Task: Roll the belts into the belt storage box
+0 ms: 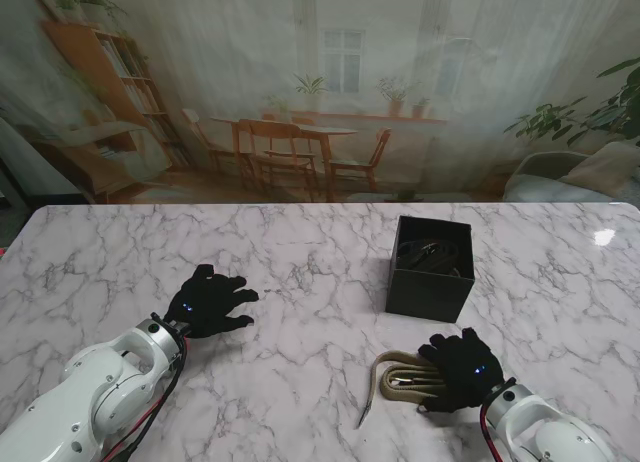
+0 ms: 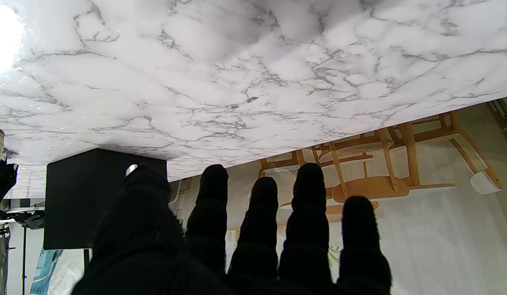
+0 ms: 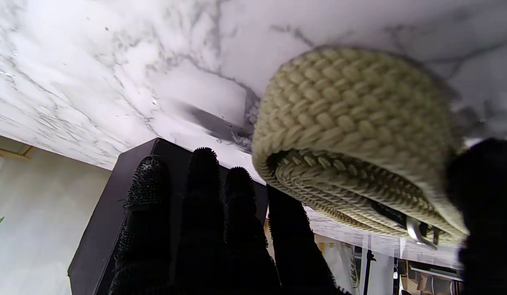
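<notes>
A glossy white desk (image 1: 300,252) veined with grey marbling carries a square, matte black belt storage box (image 1: 431,267), open at the top, with a dark coiled belt (image 1: 432,254) lying inside it. Nearer to me than the box, on the right side, a khaki woven belt (image 1: 400,375) lies partly folded into a flat loop, its loose tail trailing left and nearer to me. The right wrist view shows its coarse braided texture and a small metal buckle (image 3: 415,231) tucked in the layers. The right hand (image 1: 458,370), in a black knitted glove, rests on the right end of this belt; its fingers (image 3: 204,192) are partly curled, the thumb sits beside the roll, and I cannot tell whether it grips the webbing. The left hand (image 1: 207,301), also gloved in fuzzy black knit, sits well apart on the left of the desk, fingers (image 2: 306,205) spread and released, holding nothing.
</notes>
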### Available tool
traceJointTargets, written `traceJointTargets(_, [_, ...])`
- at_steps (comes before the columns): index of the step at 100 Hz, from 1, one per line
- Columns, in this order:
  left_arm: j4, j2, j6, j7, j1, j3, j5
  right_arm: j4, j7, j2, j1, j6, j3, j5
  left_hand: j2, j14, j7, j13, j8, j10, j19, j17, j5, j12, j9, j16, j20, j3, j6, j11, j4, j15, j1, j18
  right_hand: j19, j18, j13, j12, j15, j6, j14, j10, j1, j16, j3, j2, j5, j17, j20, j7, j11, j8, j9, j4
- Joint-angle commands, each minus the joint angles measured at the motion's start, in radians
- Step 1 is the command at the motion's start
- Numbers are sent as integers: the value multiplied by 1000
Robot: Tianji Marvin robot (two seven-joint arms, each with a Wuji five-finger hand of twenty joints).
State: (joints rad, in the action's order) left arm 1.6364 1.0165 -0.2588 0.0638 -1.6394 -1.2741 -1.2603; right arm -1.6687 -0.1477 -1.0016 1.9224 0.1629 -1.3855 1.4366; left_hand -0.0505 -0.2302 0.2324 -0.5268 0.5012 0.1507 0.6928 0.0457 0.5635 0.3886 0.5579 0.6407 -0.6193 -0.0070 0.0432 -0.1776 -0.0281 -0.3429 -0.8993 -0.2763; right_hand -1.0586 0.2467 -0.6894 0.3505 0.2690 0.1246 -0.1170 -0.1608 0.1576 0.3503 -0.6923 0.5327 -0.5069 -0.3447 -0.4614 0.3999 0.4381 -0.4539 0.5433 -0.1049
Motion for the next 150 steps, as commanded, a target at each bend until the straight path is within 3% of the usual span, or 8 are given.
traceJointTargets(1, [0,1,4,-16,1,3,-1,12,-9,-1,-5,-7,7,-1,49,4,-7,5,-3,-7,-30,-18,-22,-6,-41,-1,-14,-16,-1,-1,20,21,-3,-38,-50,-15,-47,21,68,-22,15,-10,38,37,8,44,-5,-31,-25,37,41,-44,-6,-3])
traceJointTargets(30, [-1,1,3,-18,2,4,2,51,-35,-3,-44,-18,52,-36,51,4,-7,6,-4,-6,-31,-19,-21,-7,-41,-1,-13,-16,0,0,20,21,1,-37,-188,-30,-237,140,284,-92,75,66,174,192,131,-89,36,-157,-112,85,168,-31,159,25])
traceJointTargets(58, [-3,0,-4,-29,8,13,10,95,-90,-6,-90,-58,111,-63,50,3,-7,3,-4,-7,-29,-15,-21,-6,-37,-1,-15,-15,0,-1,20,21,-2,-37,-195,6,-304,171,288,-285,67,121,310,203,240,-183,-157,-153,-113,352,174,-145,318,38])
traceJointTargets(94, [-19,-5,-30,-75,50,66,27,120,-97,-7,-148,-22,167,-103,-25,14,7,-17,6,-21,-7,18,-4,-4,-14,-4,-23,-10,-8,-11,24,20,-46,-29,-214,7,-392,184,328,-469,76,168,578,235,490,-185,-151,-175,-107,570,178,74,454,47])
traceJointTargets(97, [-22,-5,-32,-80,56,74,31,122,-95,-7,-153,-18,173,-106,-30,14,8,-17,6,-21,-5,19,-2,-4,-14,-4,-23,-12,-8,-11,24,20,-41,-28,-213,8,-392,183,328,-477,77,169,586,235,485,-190,-149,-174,-107,572,177,74,455,52])
traceJointTargets(104, [-33,-5,-37,-94,74,96,46,123,-88,-7,-165,-5,184,-115,-52,15,11,-17,5,-22,-2,19,4,-5,-14,-6,-24,-25,-8,-13,21,22,-9,-26,-212,6,-395,180,325,-486,78,170,388,237,21,-93,-151,-175,-110,585,171,84,460,-70])
traceJointTargets(108, [-43,-6,-39,-104,87,114,60,121,-78,-7,-170,1,190,-123,-60,16,9,-16,3,-23,-1,20,0,-5,-15,-6,-25,-27,-7,-13,21,22,5,-26,-211,6,-394,180,325,-488,76,170,347,238,-71,-77,-149,-174,-110,584,169,85,461,-103])
traceJointTargets(150, [-142,-7,-40,-173,236,303,170,126,-14,-8,-240,30,267,-173,-216,17,-177,56,-166,26,-17,26,-231,-123,-198,-63,-1,-2,80,87,19,76,174,20,-213,6,-405,179,330,-475,77,171,328,240,-115,-72,-158,-177,-111,585,169,90,474,-122])
